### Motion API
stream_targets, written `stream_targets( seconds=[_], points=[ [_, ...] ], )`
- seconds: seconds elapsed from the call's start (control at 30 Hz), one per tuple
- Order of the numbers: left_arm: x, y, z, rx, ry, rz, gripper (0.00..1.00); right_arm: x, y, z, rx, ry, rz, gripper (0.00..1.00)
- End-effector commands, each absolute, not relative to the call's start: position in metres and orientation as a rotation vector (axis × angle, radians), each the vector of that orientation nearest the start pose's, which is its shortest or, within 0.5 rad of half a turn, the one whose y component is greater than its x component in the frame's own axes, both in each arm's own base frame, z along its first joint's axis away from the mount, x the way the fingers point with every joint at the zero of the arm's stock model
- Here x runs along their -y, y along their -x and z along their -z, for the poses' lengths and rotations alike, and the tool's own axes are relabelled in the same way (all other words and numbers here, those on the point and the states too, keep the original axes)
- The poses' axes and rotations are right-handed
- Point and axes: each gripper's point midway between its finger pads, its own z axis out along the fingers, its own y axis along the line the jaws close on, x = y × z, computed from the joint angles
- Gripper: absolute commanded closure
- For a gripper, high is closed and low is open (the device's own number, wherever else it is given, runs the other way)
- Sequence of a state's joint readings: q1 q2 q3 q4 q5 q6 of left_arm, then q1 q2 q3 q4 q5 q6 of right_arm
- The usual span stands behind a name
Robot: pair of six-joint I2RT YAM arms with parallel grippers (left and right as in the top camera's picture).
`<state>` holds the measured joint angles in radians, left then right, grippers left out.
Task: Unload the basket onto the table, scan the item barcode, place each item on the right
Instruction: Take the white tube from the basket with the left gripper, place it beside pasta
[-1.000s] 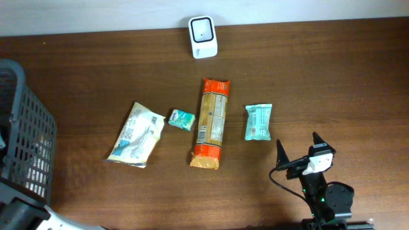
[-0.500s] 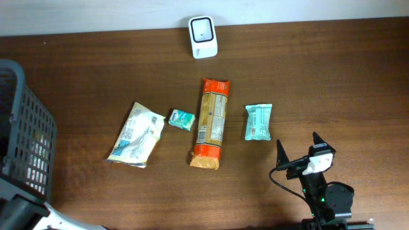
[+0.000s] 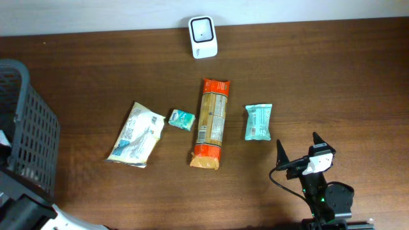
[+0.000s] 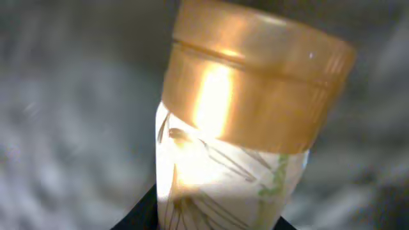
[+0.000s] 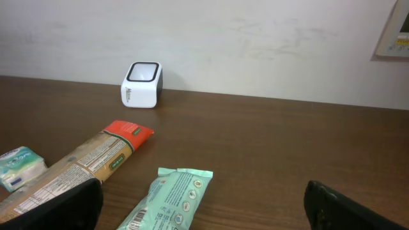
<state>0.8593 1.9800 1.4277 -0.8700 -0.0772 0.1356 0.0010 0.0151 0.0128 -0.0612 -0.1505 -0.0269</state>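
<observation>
A white bottle (image 4: 223, 172) with a shiny gold cap and thin plant drawings fills the left wrist view. My left gripper (image 4: 217, 220) is shut on its lower body, a dark finger hugging each side; the surroundings there are blurred. From overhead, only part of the left arm shows, reaching into the basket. The white barcode scanner (image 3: 203, 29) stands at the table's far edge, its dark-framed window facing up. My right gripper (image 3: 299, 153) rests open near the front right, with nothing between its fingers (image 5: 201, 195).
A dark mesh basket (image 3: 25, 140) stands at the left edge. Mid-table lie a white bag (image 3: 136, 134), a small teal packet (image 3: 181, 119), a long orange pasta packet (image 3: 211, 123) and a teal packet (image 3: 258, 122) just ahead of the right gripper.
The basket's wall has shifted a little to the right. The right arm and the items on the table have not moved.
</observation>
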Motion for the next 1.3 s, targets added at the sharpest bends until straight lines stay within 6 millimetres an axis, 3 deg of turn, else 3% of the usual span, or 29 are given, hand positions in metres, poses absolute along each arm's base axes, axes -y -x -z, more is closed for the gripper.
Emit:
stream_targets(
  seconds=[0.0, 0.03, 0.13, 0.2, 0.23, 0.3, 0.33, 0.37, 0.43, 0.47, 0.53, 0.57, 0.6, 0.67, 0.73, 0.77, 0.83, 0.87, 0.93, 1.0, 1.03, 1.13, 1.17, 1.2, 1.23, 1.27],
  points=[
    [-0.320, -0.240, -0.047, -2.832, 1.228, -0.294, 1.00, -0.027, -0.244, -0.158, -1.633, 0.141, -0.107, 0.01],
    [-0.325, -0.248, -0.068, -2.803, 1.214, -0.309, 1.00, -0.027, -0.244, -0.158, -1.633, 0.141, -0.107, 0.01],
    [-0.340, -0.275, -0.158, -2.628, 1.200, -0.367, 1.00, -0.027, -0.244, -0.158, -1.633, 0.141, -0.107, 0.02],
    [-0.324, -0.310, -0.266, -2.417, 1.047, -0.294, 1.00, -0.027, -0.244, -0.158, -1.633, 0.141, -0.107, 0.01],
    [-0.301, -0.324, -0.318, -2.325, 0.932, -0.251, 1.00, -0.027, -0.244, -0.158, -1.633, 0.141, -0.107, 0.01],
    [-0.241, -0.338, -0.396, -2.206, 0.719, -0.213, 1.00, -0.027, -0.244, -0.158, -1.633, 0.141, -0.107, 0.01],
    [-0.194, -0.343, -0.431, -2.157, 0.575, -0.187, 1.00, -0.027, -0.244, -0.158, -1.633, 0.141, -0.107, 0.02],
    [-0.165, -0.346, -0.445, -2.138, 0.489, -0.159, 1.00, -0.027, -0.244, -0.158, -1.633, 0.141, -0.107, 0.01],
    [-0.080, -0.353, -0.466, -2.117, 0.242, -0.049, 1.00, -0.027, -0.244, -0.158, -1.633, 0.141, -0.107, 0.01],
    [-0.054, -0.356, -0.468, -2.119, 0.165, -0.013, 1.00, -0.027, -0.244, -0.158, -1.633, 0.141, -0.107, 0.01],
    [0.006, -0.361, -0.458, -2.165, 0.026, 0.104, 1.00, -0.027, -0.244, -0.158, -1.633, 0.141, -0.107, 0.01],
    [0.023, -0.361, -0.452, -2.193, -0.003, 0.139, 1.00, -0.027, -0.244, -0.158, -1.634, 0.141, -0.107, 0.01],
    [0.048, -0.364, -0.432, -2.270, -0.041, 0.193, 1.00, -0.027, -0.244, -0.158, -1.634, 0.141, -0.107, 0.01],
    [0.079, -0.372, -0.388, -2.431, -0.091, 0.236, 1.00, -0.027, -0.244, -0.158, -1.633, 0.141, -0.107, 0.01],
    [0.124, -0.387, -0.310, -2.661, -0.097, 0.276, 1.00, -0.027, -0.244, -0.158, -1.633, 0.141, -0.107, 0.02],
    [0.147, -0.391, -0.281, -2.726, -0.116, 0.300, 1.00, -0.027, -0.244, -0.158, -1.633, 0.141, -0.107, 0.02],
    [0.221, -0.387, -0.212, -2.838, -0.280, 0.470, 1.00, -0.027, -0.244, -0.158, -1.633, 0.141, -0.107, 0.02],
    [0.238, -0.385, -0.197, -2.860, -0.292, 0.506, 1.00, -0.027, -0.244, -0.158, -1.633, 0.141, -0.107, 0.01],
    [0.282, -0.374, -0.140, -2.953, -0.256, 0.523, 1.00, -0.027, -0.244, -0.158, -1.633, 0.141, -0.107, 0.01],
    [0.317, -0.362, -0.103, -2.992, -0.345, 0.513, 1.00, -0.027, -0.244, -0.158, -1.633, 0.141, -0.107, 0.01],
    [0.330, -0.358, -0.096, -2.983, -0.385, 0.520, 1.00, -0.027, -0.244, -0.158, -1.633, 0.141, -0.107, 0.01],
    [0.349, -0.354, -0.081, -2.963, -0.443, 0.523, 0.85, -0.027, -0.244, -0.158, -1.633, 0.141, -0.107, 0.01],
    [0.349, -0.354, -0.079, -2.965, -0.444, 0.516, 0.74, -0.027, -0.244, -0.158, -1.633, 0.141, -0.107, 0.01],
    [0.346, -0.356, -0.078, -2.959, -0.438, 0.484, 0.40, -0.027, -0.244, -0.158, -1.634, 0.141, -0.107, 0.01],
    [0.338, -0.364, -0.076, -2.940, -0.436, 0.417, 0.13, -0.027, -0.244, -0.158, -1.633, 0.141, -0.107, 0.01],
    [0.332, -0.369, -0.077, -2.924, -0.445, 0.381, 0.06, -0.027, -0.244, -0.158, -1.633, 0.141, -0.107, 0.01]
  ],
)
